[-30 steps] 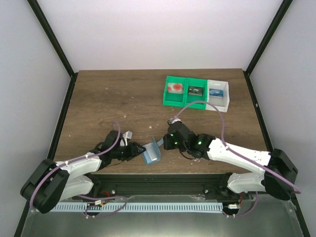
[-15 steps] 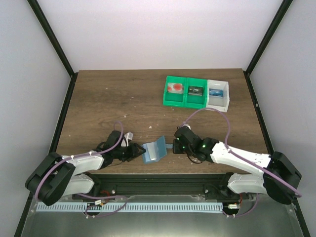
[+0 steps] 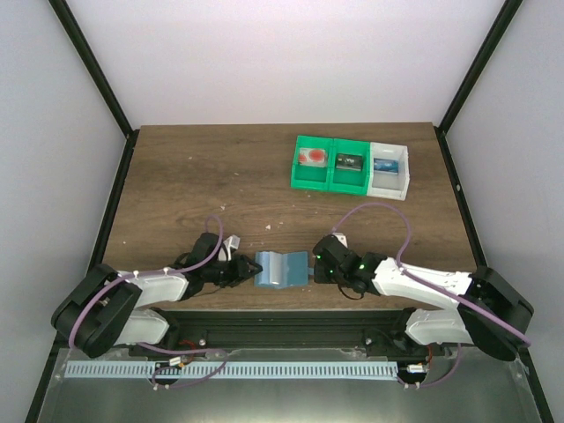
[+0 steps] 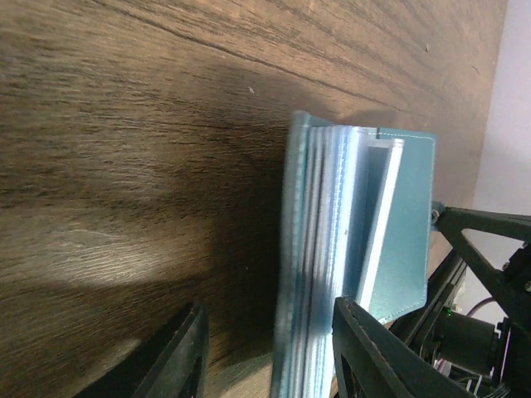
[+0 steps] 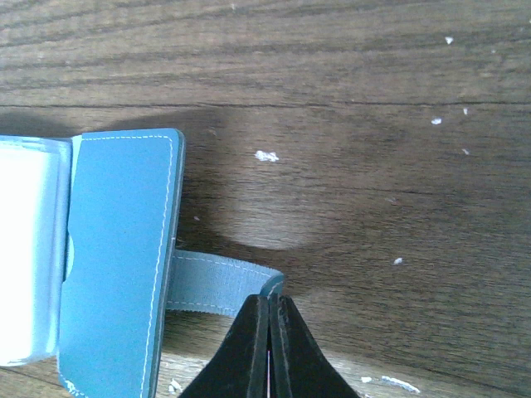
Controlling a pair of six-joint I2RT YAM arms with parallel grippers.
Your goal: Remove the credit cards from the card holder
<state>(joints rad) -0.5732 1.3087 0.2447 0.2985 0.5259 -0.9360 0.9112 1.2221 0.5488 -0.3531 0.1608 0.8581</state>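
Since a second ago the card holder (image 3: 280, 269) has gone from standing half folded to lying spread flat, and both my arms have sunk lower toward the table (image 3: 203, 176). It now rests at the lower middle of the top view, close to the front edge, right between my two grippers.

My left gripper (image 3: 249, 270) has its jaws apart around the holder's left edge. In the left wrist view one finger (image 4: 178, 356) stands clear of the holder with bare wood between them, while the other finger (image 4: 373, 348) sits right against it. Pale layered pockets show along the holder's spine there.

My right gripper (image 5: 270, 303) is pinched tight on the end of the holder's light-blue strap (image 5: 216, 284), at the bottom middle of the right wrist view.

At the upper right of the top view sit a green bin (image 3: 330, 185) and a white bin (image 3: 390, 187), touching side by side. A red card (image 3: 311, 158) lies in the leftmost green compartment, a dark item (image 3: 349, 161) in the next, and a blue item (image 3: 384, 165) in the white bin. Any print on them is too small to read.
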